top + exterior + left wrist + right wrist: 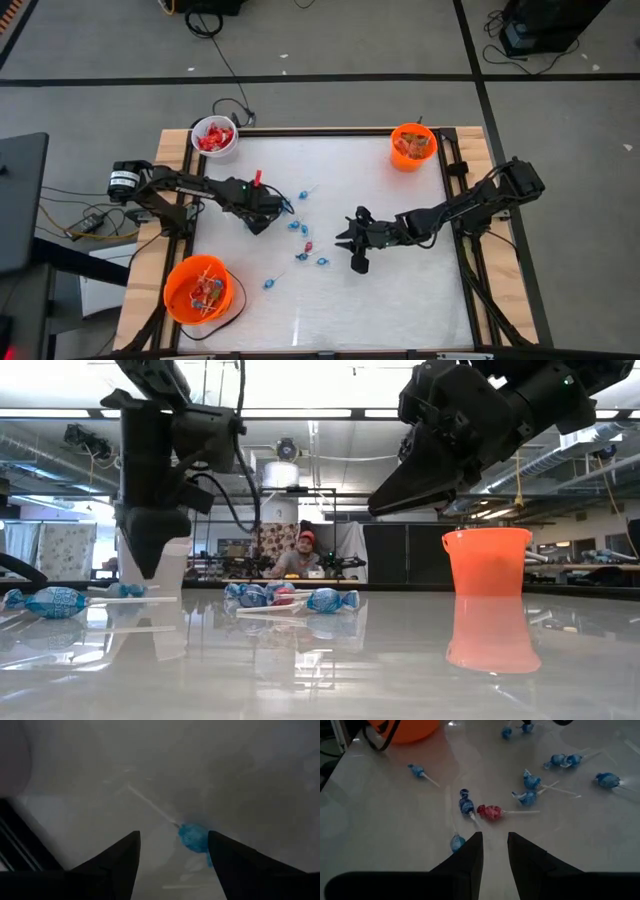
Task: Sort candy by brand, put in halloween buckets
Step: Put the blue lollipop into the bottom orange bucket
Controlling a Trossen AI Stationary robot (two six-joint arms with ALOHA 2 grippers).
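Several blue-wrapped lollipops (531,782) and one red-wrapped lollipop (490,812) lie scattered on the table's middle (300,228). My left gripper (260,222) points down over the left end of that scatter. It is open, and a blue lollipop (194,838) lies flat on the table between its fingers, close to one of them. My right gripper (495,837) hovers to the right of the candy (350,248), narrowly open with nothing between its fingers. The white bucket (214,137) holds red packets. The small orange bucket (412,146) stands far right and the larger orange bucket (198,290) near left.
The three buckets stand near the table's corners. The near right part of the white table (400,310) is bare. Cables lie off the table's left edge (90,220), and a dark box beyond its far edge. A person (300,555) sits in the room beyond the far edge.
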